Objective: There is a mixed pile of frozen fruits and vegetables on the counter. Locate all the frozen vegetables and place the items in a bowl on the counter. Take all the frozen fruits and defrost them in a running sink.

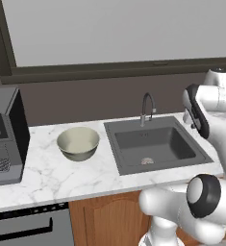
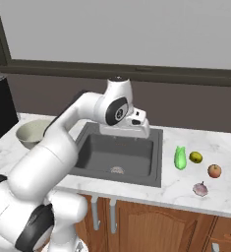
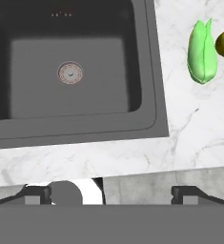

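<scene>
Bowl (image 1: 78, 143) left of sink (image 1: 155, 144); veg (image 2: 180, 158) right

This is a home kitchen. A white marble-patterned countertop (image 1: 47, 175) with grey veins runs along the wall over brown wooden cabinets (image 2: 151, 224). Set into it is a dark grey sink (image 1: 155, 144) with a round drain (image 3: 70, 73) and a curved metal faucet (image 1: 147, 108). A wide window (image 1: 114, 29) sits above. A dark appliance (image 1: 4, 134) stands at the left end, and a pale bowl (image 1: 78, 142) and 4 small pieces of produce rest on the marble.
</scene>
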Robot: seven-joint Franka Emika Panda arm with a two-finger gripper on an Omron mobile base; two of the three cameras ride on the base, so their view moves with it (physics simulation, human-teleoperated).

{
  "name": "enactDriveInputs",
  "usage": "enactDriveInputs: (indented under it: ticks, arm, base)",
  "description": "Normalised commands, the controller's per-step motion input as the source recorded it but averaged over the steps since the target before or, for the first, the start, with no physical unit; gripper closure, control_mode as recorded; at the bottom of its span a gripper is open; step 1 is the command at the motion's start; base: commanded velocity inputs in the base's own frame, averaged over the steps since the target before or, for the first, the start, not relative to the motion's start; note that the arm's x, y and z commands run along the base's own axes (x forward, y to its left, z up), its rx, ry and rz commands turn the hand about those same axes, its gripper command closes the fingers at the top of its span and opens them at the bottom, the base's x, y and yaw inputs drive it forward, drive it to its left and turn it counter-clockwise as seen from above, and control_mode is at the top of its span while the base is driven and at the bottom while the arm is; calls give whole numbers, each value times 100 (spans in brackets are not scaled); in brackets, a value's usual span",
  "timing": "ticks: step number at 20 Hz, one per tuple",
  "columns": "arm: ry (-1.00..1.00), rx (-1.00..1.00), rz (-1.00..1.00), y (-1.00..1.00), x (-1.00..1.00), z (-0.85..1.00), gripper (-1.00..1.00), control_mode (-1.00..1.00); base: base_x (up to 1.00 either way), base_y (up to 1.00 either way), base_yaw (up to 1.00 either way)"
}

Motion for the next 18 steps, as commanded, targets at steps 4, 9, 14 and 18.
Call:
enactDriveInputs:
  ticks: [4,9,14,18]
  arm:
    - [5,-2,0,-44,28,-17,-100,-100]
    - [7,-2,-3,-53,38,-21,-100,-100]
    - [11,-1,-7,-63,64,-17,-100,-100]
    - [15,5,-5,-66,61,-18,-100,-100]
  base:
    - [0,0,0]
    - [0,0,0]
    - [0,0,0]
    - [0,0,0]
